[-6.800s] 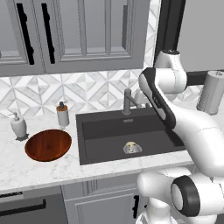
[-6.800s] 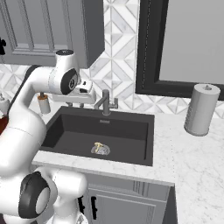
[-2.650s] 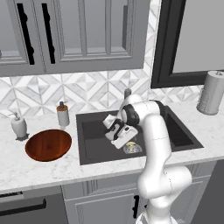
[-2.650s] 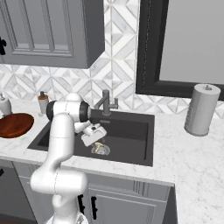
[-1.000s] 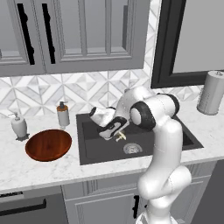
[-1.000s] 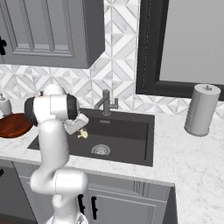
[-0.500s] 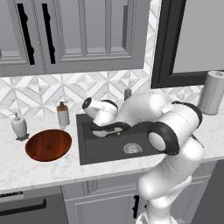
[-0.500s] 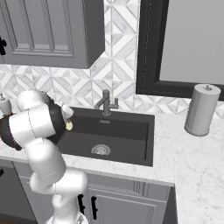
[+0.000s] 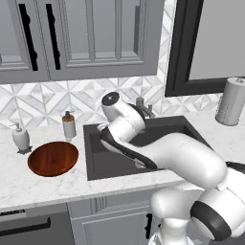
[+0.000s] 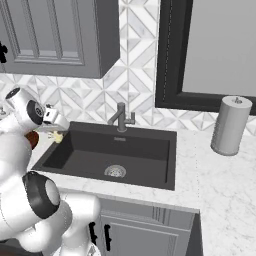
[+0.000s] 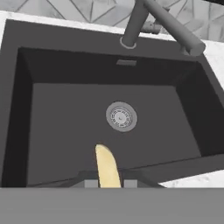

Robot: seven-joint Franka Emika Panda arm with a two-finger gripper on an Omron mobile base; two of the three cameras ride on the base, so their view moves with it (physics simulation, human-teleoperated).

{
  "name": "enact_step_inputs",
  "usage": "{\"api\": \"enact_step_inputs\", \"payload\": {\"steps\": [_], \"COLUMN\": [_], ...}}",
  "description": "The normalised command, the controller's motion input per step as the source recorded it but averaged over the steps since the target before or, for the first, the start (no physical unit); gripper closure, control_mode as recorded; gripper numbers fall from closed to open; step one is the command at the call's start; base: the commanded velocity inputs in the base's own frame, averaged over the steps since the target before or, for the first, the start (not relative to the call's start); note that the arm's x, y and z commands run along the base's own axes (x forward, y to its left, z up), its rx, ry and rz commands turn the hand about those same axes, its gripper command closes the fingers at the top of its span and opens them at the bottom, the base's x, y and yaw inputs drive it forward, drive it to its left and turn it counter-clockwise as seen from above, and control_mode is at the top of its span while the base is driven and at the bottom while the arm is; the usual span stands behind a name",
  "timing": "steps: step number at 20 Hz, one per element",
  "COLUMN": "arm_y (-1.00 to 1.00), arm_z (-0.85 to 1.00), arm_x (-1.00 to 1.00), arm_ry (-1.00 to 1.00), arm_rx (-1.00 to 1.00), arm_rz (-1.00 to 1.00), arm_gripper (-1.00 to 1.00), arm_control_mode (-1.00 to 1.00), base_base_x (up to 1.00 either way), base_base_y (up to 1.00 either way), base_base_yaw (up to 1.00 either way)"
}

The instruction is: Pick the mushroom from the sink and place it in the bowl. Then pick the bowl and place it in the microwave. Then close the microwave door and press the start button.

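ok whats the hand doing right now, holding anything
hand: closed on the mushroom, carried over the left edge of the sink

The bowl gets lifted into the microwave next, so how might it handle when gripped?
The bowl looks wide and shallow, so probably only its rim offers a grip. Its glossy wood may slip, and it might tilt, letting the mushroom slide.
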Motion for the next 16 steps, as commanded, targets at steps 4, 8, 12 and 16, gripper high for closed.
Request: {"api": "enact_step_inputs", "payload": {"steps": [4, 8, 12, 16], "arm_y": [0.65, 0.96, 1.00, 1.00], "arm_z": [0.76, 0.26, 0.02, 0.00], "arm_x": [-0.46, 0.01, 0.00, 0.01], "arm_ry": [0.02, 0.14, 0.19, 0.10], "arm_rx": [0.27, 0.20, 0.10, 0.01], "arm_rz": [0.17, 0.25, 0.29, 0.15], "arm_gripper": [1.00, 1.00, 1.00, 1.00], "arm_control_mode": [-1.00, -1.00, -1.00, -1.00], "base_base_x": [0.00, 0.00, 0.00, 0.00], "base_base_y": [0.00, 0.00, 0.00, 0.00], "base_base_yaw": [0.00, 0.00, 0.00, 0.00]}}
